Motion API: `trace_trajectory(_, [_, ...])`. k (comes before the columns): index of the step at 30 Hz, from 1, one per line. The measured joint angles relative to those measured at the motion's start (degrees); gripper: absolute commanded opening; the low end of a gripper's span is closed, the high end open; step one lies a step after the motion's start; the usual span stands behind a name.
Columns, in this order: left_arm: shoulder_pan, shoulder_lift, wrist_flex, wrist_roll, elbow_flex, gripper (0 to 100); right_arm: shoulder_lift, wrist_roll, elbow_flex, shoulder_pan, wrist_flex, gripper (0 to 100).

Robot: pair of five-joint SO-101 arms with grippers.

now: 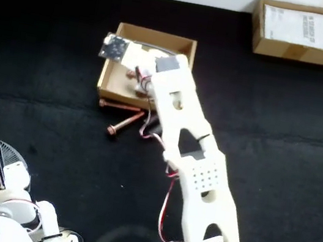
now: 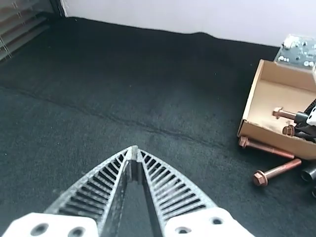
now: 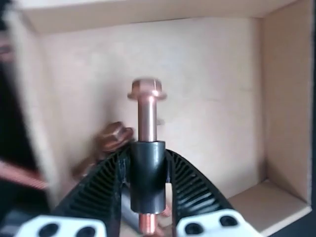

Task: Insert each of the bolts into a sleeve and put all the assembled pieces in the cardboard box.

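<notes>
ok so box [image 1: 116, 79] is at 11 o'clock on the desk [image 1: 281, 147], two loose bolts [image 1: 125, 124] off its 6 o'clock side, second box [image 1: 285, 50] at 1 o'clock; right end effector [image 3: 147, 153], sleeve [image 3: 147, 180] in it, over the first one.

A black, felt-like cloth covers the surface [image 2: 123, 89] all around the left pincer [image 2: 134, 149]. A faint crease [image 2: 148, 129] runs across the cloth just ahead of the pincer. Well beyond the pincer, the cloth ends at a plain white wall [image 2: 197, 15]. Far ahead, at one end of that wall, grey horizontal slats [image 2: 19, 19] stand by the cloth's edge; whether they are a blind or a vent cannot be told. The light is soft and even across the cloth.
</notes>
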Motion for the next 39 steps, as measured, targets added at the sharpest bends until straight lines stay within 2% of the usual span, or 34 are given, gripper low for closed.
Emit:
trace_trajectory(4, [0.00,0.00,0.00,0.00,0.88,1,0.44,0.00,-7.12,-0.35,10.46,19.0])
trace_trajectory(6, [0.00,0.00,0.00,0.00,0.88,1,0.35,0.00,-10.02,-0.35,14.77,21.9])
trace_trajectory(16, [0.00,0.00,2.81,0.00,0.88,1,0.35,0.00,-26.99,-0.35,31.12,22.0])
trace_trajectory(21, [0.00,0.00,4.22,0.00,0.88,1,-0.44,0.00,-36.75,-0.35,32.53,22.0])
trace_trajectory(24, [0.00,0.00,4.31,0.00,0.88,1,-5.10,-4.48,-36.84,-0.35,32.53,22.0])
trace_trajectory(27, [0.00,0.00,4.31,0.00,1.05,1,-13.45,-11.25,-31.03,-0.35,32.53,22.0])
trace_trajectory(30, [0.00,0.00,4.31,0.00,2.55,1,-24.62,-15.30,-16.97,-1.49,32.53,22.0])
trace_trajectory(36, [0.00,0.00,4.31,0.00,5.63,1,-48.62,-16.88,23.47,-6.07,32.53,22.0])
trace_trajectory(39, [0.00,0.00,4.31,0.00,6.59,1,-53.19,-15.21,39.74,-8.35,31.03,22.0])
